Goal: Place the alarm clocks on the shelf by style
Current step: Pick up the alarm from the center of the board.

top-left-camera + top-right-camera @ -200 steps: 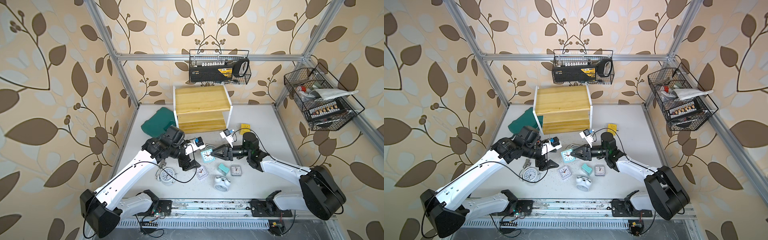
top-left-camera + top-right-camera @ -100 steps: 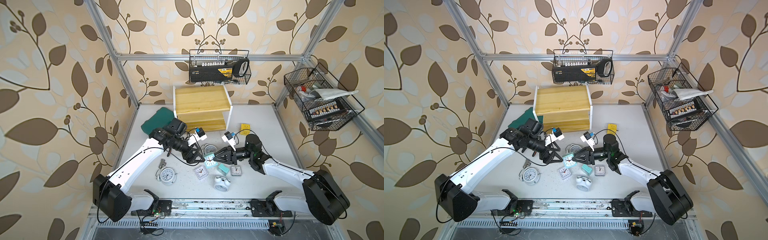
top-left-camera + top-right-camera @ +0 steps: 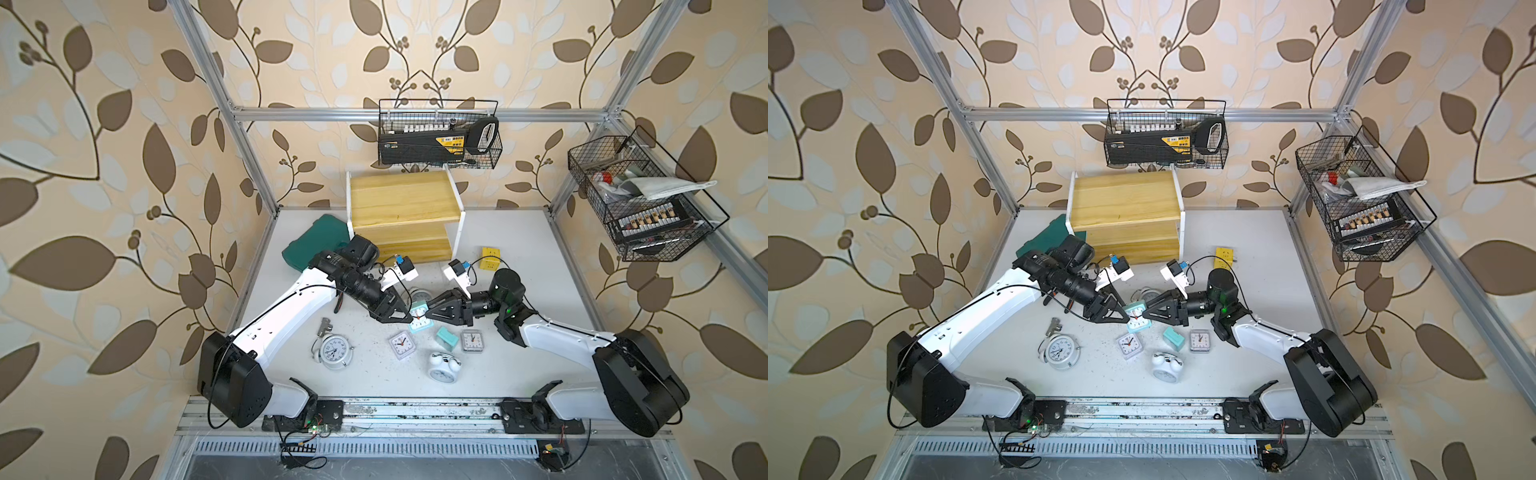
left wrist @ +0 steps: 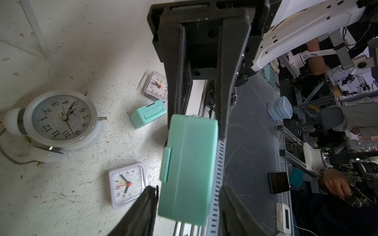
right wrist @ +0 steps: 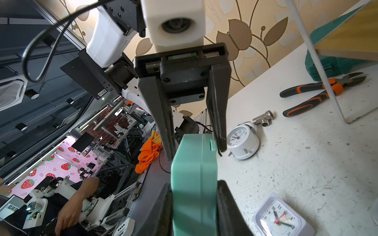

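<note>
Now the right pincer [image 5: 194,183] clamps the mint clock [image 3: 418,312]; the left pincer [image 4: 188,187] straddles its other end, grip unclear.

Shows, at frame centre, mint clock [image 5: 193,169] clamped edge-on by right gripper [image 5: 194,185] in the foreground, with left gripper [image 5: 195,148] set jaws-apart astride its far end. Includes, behind on the white table [image 5: 306,163], round twin-bell clock [image 5: 242,141] beside metal fitting [image 5: 263,118], orange-handled pliers [image 5: 319,92], and lilac clock [image 5: 283,219] at a frame corner.
</note>
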Tool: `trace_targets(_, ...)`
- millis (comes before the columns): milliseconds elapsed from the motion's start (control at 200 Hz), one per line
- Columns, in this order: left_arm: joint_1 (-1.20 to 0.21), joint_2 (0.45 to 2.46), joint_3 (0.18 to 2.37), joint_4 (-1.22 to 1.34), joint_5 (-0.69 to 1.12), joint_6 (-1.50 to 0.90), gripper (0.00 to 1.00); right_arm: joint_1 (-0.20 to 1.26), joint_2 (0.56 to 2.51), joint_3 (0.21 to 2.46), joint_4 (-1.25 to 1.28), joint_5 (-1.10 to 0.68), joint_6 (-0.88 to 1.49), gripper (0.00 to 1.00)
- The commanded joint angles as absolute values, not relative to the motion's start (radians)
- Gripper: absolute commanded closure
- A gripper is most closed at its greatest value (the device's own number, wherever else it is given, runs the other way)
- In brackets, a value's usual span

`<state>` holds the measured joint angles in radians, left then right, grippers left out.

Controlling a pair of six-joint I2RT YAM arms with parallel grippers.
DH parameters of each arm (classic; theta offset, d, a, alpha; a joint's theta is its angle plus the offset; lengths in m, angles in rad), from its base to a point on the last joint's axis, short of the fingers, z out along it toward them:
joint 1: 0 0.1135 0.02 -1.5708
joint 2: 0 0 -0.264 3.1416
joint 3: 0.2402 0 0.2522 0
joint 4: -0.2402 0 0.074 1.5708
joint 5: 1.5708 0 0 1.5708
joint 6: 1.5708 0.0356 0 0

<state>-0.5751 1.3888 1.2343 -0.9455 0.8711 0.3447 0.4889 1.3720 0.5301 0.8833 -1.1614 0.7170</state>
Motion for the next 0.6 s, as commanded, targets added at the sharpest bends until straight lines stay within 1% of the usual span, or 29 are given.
trace_targets(0, -0.569, 1.386, 1.264, -0.974, 0.925, 0.368, 0.51, 0.496, 1.391, 0.525, 0.973, -1.184, 0.755, 0.73)
trace_targets(225, -0.569, 1.389, 1.258, -0.978, 0.932, 0.374, 0.51, 0.509, 1.404, 0.533, 0.97, -1.189, 0.756, 0.73)
trace_targets(405, -0.57, 1.389, 1.258, -0.979, 0.936, 0.374, 0.54, 0.519, 1.401, 0.537, 0.953, -1.189, 0.751, 0.72)
trace_targets(485, -0.57, 1.385, 1.259, -0.98, 0.937, 0.374, 0.59, 0.522, 1.393, 0.54, 0.921, -1.185, 0.732, 0.72)
trace_targets(595, -0.57, 1.379, 1.255, -0.982, 0.937, 0.373, 0.69, 0.53, 1.364, 0.553, 0.803, -1.17, 0.659, 0.71)
